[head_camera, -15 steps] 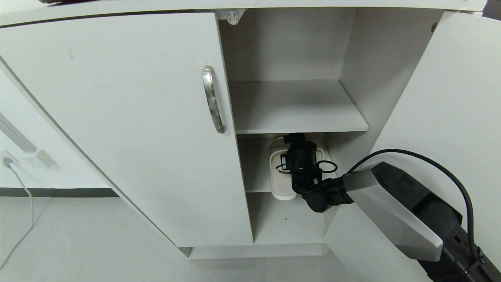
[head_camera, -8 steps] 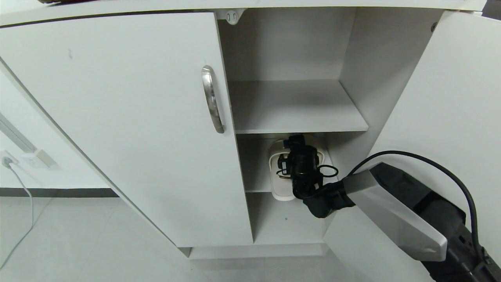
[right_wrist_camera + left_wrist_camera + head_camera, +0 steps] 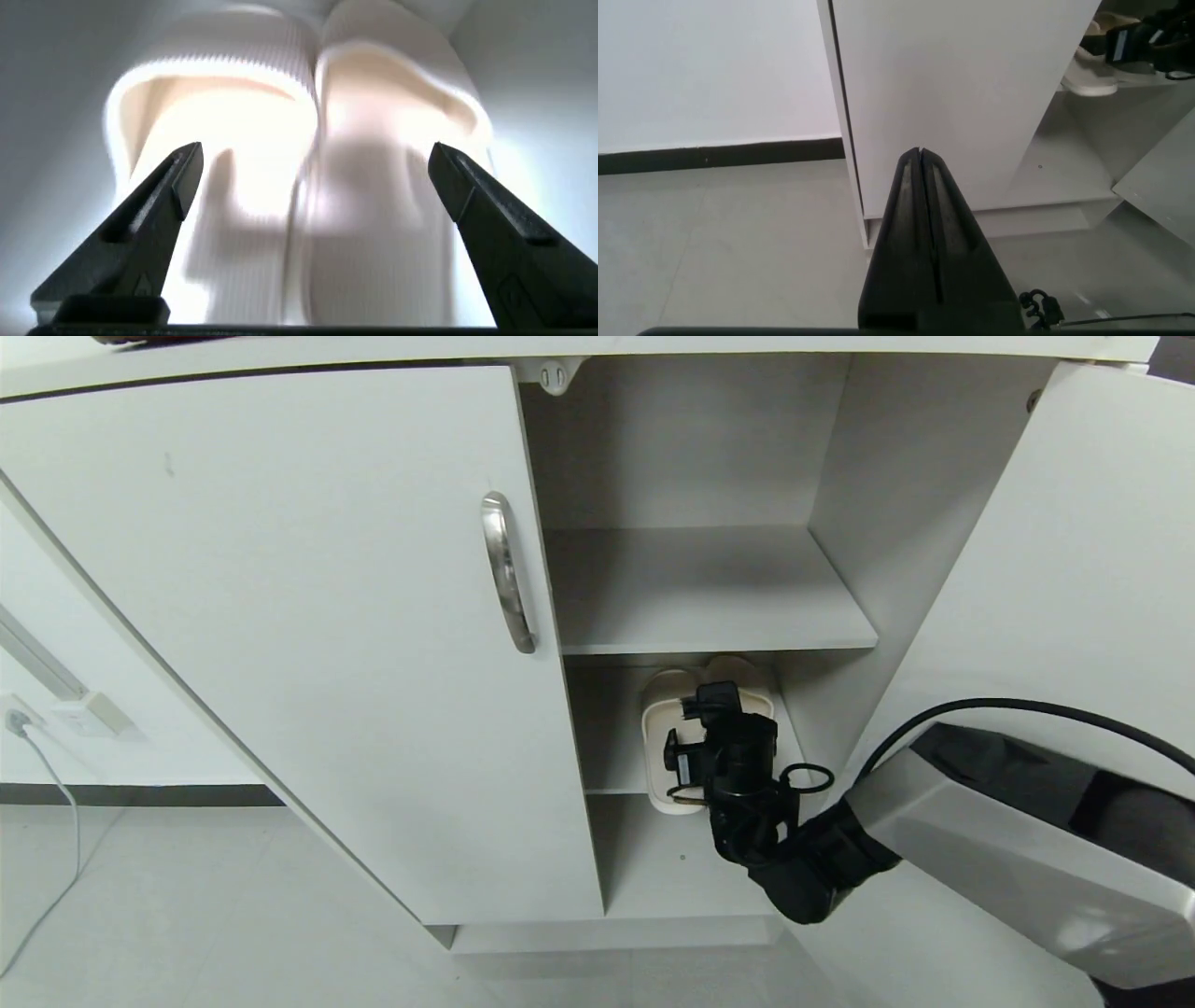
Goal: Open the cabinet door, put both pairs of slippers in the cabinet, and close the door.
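Note:
A pair of cream slippers (image 3: pixel 665 733) (image 3: pixel 308 177) lies side by side on the cabinet's middle shelf (image 3: pixel 611 775), heels at the shelf's front edge. My right gripper (image 3: pixel 695 728) (image 3: pixel 313 187) hangs just in front of them, open, its fingers (image 3: pixel 149 219) spread and holding nothing. The right cabinet door (image 3: pixel 1055 597) stands swung open. My left gripper (image 3: pixel 920 163) is shut and empty, low over the floor, pointing at the closed left door (image 3: pixel 962 93).
The left door (image 3: pixel 280 616) carries a metal handle (image 3: pixel 507 574). The upper shelf (image 3: pixel 700 588) and the bottom compartment (image 3: pixel 686 873) are bare. A wall socket with a cable (image 3: pixel 19 723) sits at the far left above grey floor tiles (image 3: pixel 187 915).
My right gripper has drawn back out of the middle shelf toward me. The slippers stay on the shelf, now more exposed at their toes.

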